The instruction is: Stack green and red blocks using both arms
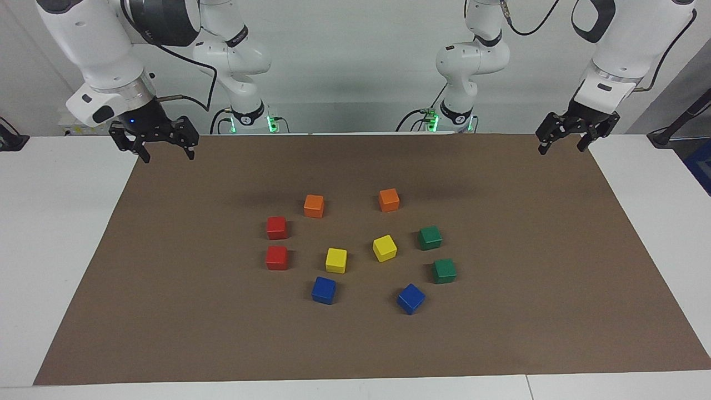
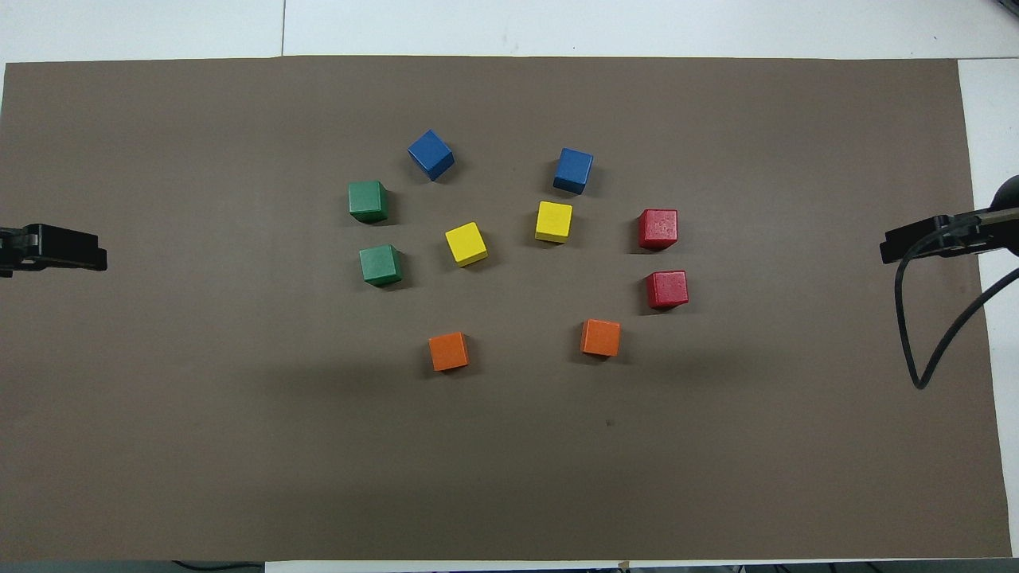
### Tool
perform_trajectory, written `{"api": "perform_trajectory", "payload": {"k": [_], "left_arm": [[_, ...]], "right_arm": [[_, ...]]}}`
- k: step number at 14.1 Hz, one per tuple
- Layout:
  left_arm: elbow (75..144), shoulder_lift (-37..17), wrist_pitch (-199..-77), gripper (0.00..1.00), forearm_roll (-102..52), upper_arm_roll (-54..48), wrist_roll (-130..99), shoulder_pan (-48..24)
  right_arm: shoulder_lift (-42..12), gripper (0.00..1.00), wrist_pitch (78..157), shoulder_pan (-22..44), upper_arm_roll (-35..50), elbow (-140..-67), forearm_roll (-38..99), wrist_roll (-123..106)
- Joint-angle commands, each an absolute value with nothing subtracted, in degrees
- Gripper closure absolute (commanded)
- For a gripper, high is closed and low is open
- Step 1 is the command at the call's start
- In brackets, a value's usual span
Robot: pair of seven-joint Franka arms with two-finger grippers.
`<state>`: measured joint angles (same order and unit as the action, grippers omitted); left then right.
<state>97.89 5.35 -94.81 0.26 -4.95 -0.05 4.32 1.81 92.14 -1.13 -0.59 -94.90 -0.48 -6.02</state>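
Two green blocks (image 1: pixel 430 238) (image 1: pixel 444 271) lie on the brown mat toward the left arm's end, one a little nearer to the robots than the other; they also show in the overhead view (image 2: pixel 380 265) (image 2: pixel 368 200). Two red blocks (image 1: pixel 276 228) (image 1: pixel 276 258) lie toward the right arm's end, also in the overhead view (image 2: pixel 667 289) (image 2: pixel 657 229). All four rest flat and apart. My left gripper (image 1: pixel 562 148) hangs open and empty near the middle of the mat's edge at its own end. My right gripper (image 1: pixel 168 154) hangs open and empty near the middle of the mat's edge at its end. Both arms wait.
Two orange cubes (image 1: pixel 314 205) (image 1: pixel 389 199) lie nearest the robots. Two yellow cubes (image 1: pixel 336 260) (image 1: pixel 384 248) lie in the middle of the group. Two blue cubes (image 1: pixel 324 290) (image 1: pixel 410 298) lie farthest. The brown mat (image 1: pixel 500 333) covers a white table (image 1: pixel 50 222).
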Motion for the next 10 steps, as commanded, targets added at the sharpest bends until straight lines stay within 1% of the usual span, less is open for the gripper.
{"api": "perform_trajectory", "payload": {"k": [1,8,10], "left_arm": [[98.26,5.71,-94.83,0.0,0.79,-5.71,0.26,5.1],[98.61,5.89,-95.19,0.0,0.62,-5.71,0.17,5.01],[100.53,6.5,-95.88,0.0,0.53,-5.8,0.09,4.66]], "right_arm": [[1.49,0.0,90.97,-1.41,-0.26,-94.04,-1.23,-4.92],[1.49,0.0,91.23,-1.32,-0.26,-94.3,-1.32,-4.83],[1.67,0.0,92.54,-0.53,0.0,-95.27,-1.23,-2.92]]}}
